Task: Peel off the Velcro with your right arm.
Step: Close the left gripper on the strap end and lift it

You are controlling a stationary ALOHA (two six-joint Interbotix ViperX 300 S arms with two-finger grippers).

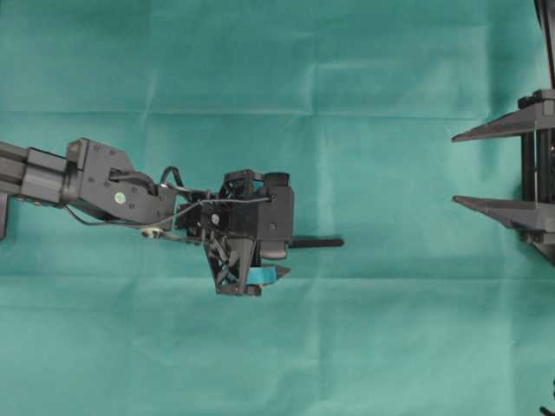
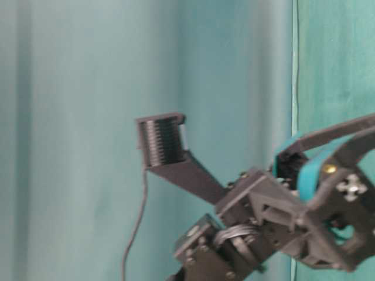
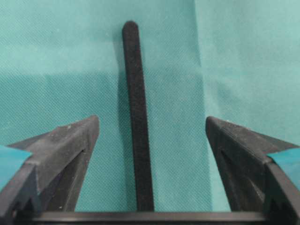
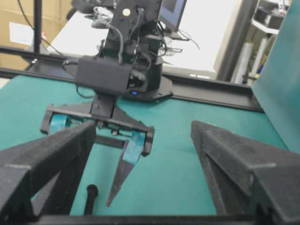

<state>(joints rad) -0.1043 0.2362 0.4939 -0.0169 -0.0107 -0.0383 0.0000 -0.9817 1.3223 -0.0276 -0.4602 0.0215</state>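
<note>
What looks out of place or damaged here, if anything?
Nothing stands out. The Velcro lies straight and flat on the green cloth, between the open fingers of the left gripper. The right gripper waits open at the edge.

I am working in a robotics lab. The worktop [image 1: 364, 52] is covered with a creased teal cloth. Beyond its edge, my right wrist view shows a white desk [image 4: 79, 33] carrying a monitor [image 4: 172, 11] and loose cables [image 4: 185, 40], with a metal rack [image 4: 274, 18] and cardboard boxes [image 4: 14, 28] behind.
</note>
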